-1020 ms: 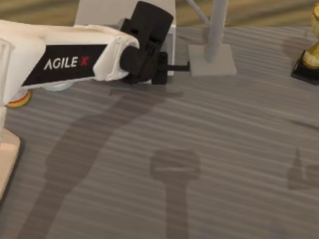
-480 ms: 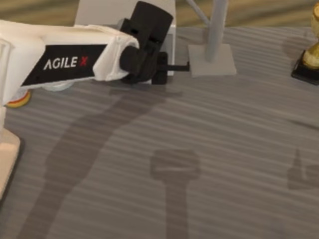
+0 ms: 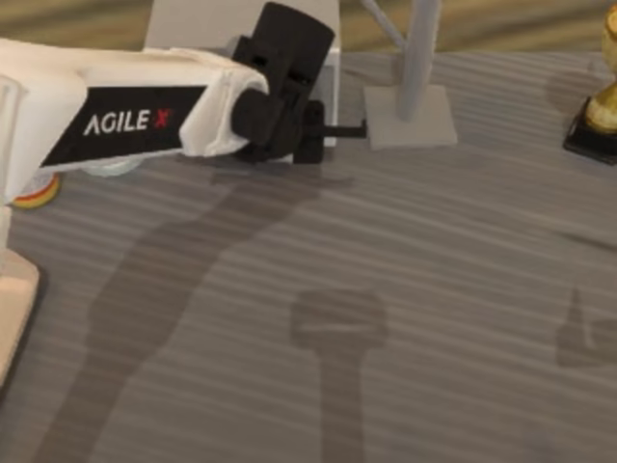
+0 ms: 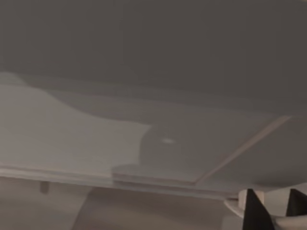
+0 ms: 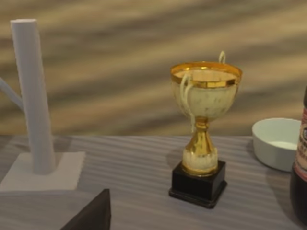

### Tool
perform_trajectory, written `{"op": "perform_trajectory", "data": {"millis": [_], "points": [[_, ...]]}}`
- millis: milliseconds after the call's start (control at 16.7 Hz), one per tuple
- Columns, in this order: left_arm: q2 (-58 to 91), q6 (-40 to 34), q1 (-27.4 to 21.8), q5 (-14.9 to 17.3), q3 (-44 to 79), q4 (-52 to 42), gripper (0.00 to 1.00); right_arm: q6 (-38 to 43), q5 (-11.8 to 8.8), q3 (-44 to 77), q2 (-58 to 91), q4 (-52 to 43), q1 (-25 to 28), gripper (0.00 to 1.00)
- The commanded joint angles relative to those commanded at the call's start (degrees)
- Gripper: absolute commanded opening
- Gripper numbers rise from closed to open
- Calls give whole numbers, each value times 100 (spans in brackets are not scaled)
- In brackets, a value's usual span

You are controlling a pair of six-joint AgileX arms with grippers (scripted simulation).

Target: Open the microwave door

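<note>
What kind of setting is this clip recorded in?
Apparently a rendered tabletop test scene, not a real kitchen: a grey wood-grain table holds a light grey boxy microwave, a gold trophy cup on a black base and a grey square-based pole stand. The left pincer is at the microwave's front.

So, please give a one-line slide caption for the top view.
Left end effector at the microwave, beside a pole stand and trophy.

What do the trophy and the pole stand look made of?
The trophy: shiny gold metal on its rim and stem, cream cup walls, glossy black base, judging by the highlights. The pole stand: matte pale grey, likely plastic or painted metal; no shine shows.
</note>
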Motion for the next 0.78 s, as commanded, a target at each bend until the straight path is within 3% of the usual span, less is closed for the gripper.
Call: {"op": "perform_trajectory", "data": {"millis": [780], "points": [[-245, 340, 67, 262, -399, 235, 0, 0, 0, 0, 0, 0, 0, 100]]}}
